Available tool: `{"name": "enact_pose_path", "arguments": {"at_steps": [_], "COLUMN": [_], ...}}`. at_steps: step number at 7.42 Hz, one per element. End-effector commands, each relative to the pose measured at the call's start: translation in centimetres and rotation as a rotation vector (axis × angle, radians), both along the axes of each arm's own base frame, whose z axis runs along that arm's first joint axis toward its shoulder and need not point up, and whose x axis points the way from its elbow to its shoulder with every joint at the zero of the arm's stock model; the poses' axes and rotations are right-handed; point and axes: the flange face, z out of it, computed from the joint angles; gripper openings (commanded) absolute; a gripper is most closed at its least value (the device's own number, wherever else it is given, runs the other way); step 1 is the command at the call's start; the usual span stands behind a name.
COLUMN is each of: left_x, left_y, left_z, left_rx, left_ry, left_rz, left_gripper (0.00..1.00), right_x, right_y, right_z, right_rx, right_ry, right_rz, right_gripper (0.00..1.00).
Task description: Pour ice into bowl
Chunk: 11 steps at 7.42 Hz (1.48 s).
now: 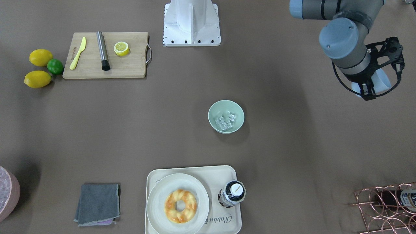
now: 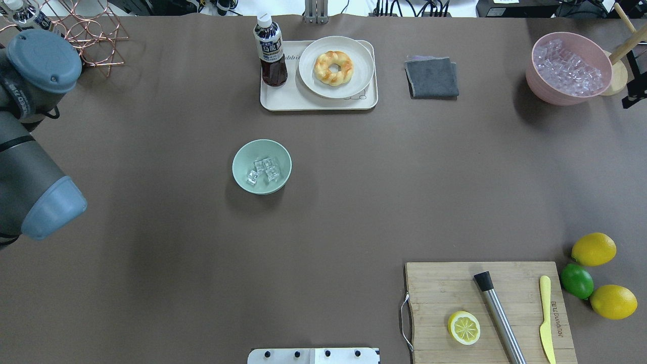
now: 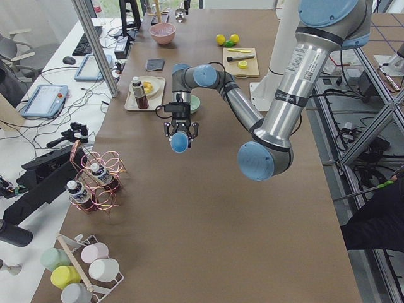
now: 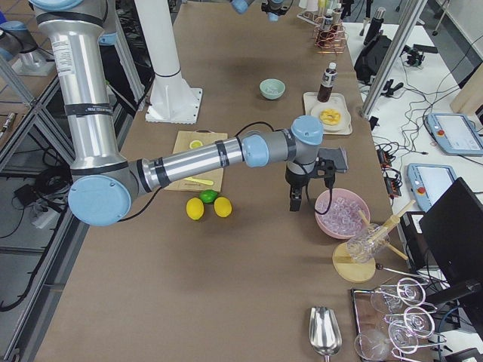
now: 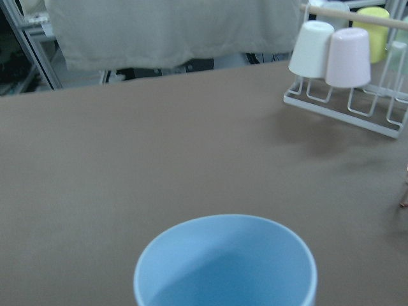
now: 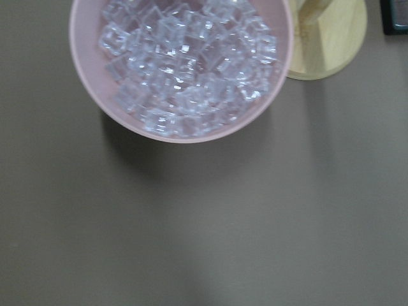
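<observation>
Views: the left wrist view looks into the pale blue cup [image 5: 226, 261]; only the right wrist view looks straight down on the pink tub [image 2: 546, 93] of crushed ice.
Surface: brown table [image 2: 354, 217].
Room: desks with tablets and cables run along the table's far side.
Left gripper [image 3: 179, 133]: closed around the cup.
Right gripper [image 4: 296, 202]: beside the tub; open.
Ice [image 2: 263, 169]: most in the tub; a few cubes in the bowl [image 2: 245, 154], mid-table, well apart from both grippers.

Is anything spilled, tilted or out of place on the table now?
Nothing stands out. The clear ice cubes all lie inside the pink tub or the upright, round mint-green bowl, none on the brown table around them. The left gripper holds an empty pale blue cup.
</observation>
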Motion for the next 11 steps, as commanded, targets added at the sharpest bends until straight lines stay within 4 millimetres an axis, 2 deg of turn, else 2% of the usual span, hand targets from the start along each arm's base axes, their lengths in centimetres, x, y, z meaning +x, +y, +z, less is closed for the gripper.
{"name": "enact_pose_path", "arguments": {"at_steps": [1, 3, 4, 5, 7, 9, 10, 11], "left_x": [-2.5, -3.8, -4.1, -3.8, -3.4, -2.0, -0.9, 0.3], "left_y": [0.8, 1.6, 1.3, 0.9, 0.1, 0.6, 1.1, 1.6], "left_z": [12.6, 19.1, 22.0, 25.8, 31.9, 33.0, 33.1, 33.5], "left_rx": [-0.104, -0.122, -0.101, -0.105, -0.068, -0.064, -0.048, -0.042], "left_ry": [-0.273, -0.357, -0.408, -0.452, -0.467, -0.471, -0.474, -0.482], "left_rz": [0.042, 0.050, 0.059, 0.036, 0.036, 0.060, 0.047, 0.049], "left_gripper": [0.64, 0.65, 0.65, 0.65, 0.65, 0.67, 0.68, 0.68], "right_x": [-11.4, -21.3, -26.8, -31.9, -40.7, -48.2, -51.0, -53.6], "right_y": [-1.5, -1.1, 0.1, 1.6, 4.1, 5.5, 6.5, 6.7], "right_z": [-8.2, -14.6, -17.6, -20.3, -26.4, -32.8, -34.9, -36.1], "right_rx": [-0.020, -0.012, -0.006, 0.011, 0.032, 0.035, 0.044, 0.055], "right_ry": [0.012, 0.024, 0.027, 0.036, 0.010, -0.015, -0.018, -0.005], "right_rz": [0.056, 0.106, 0.122, 0.137, 0.138, 0.130, 0.121, 0.114], "right_gripper": [0.99, 0.99, 0.99, 0.99, 0.99, 0.99, 0.99, 0.99]}}
